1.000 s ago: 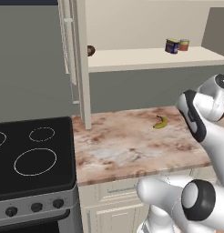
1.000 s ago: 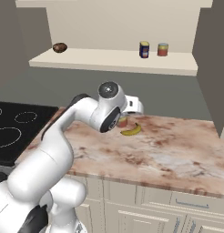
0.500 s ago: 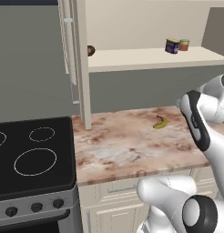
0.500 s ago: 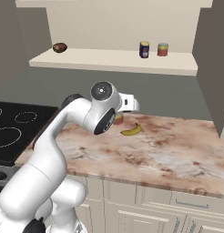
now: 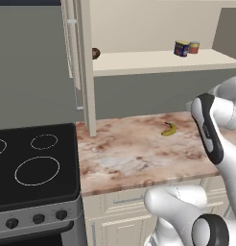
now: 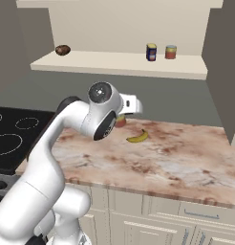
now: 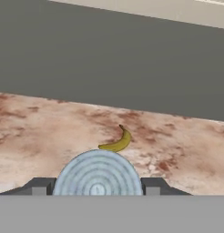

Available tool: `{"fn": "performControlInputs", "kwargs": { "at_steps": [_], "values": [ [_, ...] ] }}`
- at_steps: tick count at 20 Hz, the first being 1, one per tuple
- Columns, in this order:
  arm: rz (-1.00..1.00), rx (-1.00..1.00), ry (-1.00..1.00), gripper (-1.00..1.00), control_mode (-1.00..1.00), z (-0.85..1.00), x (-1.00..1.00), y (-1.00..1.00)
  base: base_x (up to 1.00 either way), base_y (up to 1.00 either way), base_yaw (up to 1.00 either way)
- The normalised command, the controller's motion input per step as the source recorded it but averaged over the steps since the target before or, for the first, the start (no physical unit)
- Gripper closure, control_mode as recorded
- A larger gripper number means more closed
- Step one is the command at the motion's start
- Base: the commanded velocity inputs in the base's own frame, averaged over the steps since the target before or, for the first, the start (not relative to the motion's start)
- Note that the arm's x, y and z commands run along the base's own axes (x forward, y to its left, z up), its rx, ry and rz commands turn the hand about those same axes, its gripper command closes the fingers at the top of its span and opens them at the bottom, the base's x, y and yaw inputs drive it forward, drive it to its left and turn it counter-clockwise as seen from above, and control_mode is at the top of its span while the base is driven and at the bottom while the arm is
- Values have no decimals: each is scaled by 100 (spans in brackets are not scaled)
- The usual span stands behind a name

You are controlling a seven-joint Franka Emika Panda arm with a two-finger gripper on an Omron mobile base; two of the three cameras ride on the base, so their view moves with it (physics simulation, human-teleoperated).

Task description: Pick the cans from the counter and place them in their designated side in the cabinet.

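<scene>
Gripper (image 7: 98,191) jaws closed on both sides of a can (image 7: 98,175) with pale blue ribbed top, held above the marble counter (image 6: 176,158) near the banana (image 6: 137,138), while a blue can (image 6: 151,52) and red can (image 6: 171,51) sit together on the cabinet (image 6: 119,64) shelf.

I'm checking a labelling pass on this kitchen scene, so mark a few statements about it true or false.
1. A banana lies on the counter. True.
2. The blue can stands on the counter beside the banana. False: it stands on the cabinet shelf, next to a red can.
3. The gripper has a pale-topped can between its fingers. True.
4. The left end of the shelf holds a second banana. False: a small brown round thing lies there.
</scene>
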Motion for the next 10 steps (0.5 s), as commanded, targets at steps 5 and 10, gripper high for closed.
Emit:
{"fn": "performControlInputs", "kwargs": {
  "at_steps": [5,10],
  "values": [
    [0,0,0,100,-100,24,-25,0,0,0,0],
    [1,0,-2,100,-100,23,-27,0,0,0,0]
  ]
}}
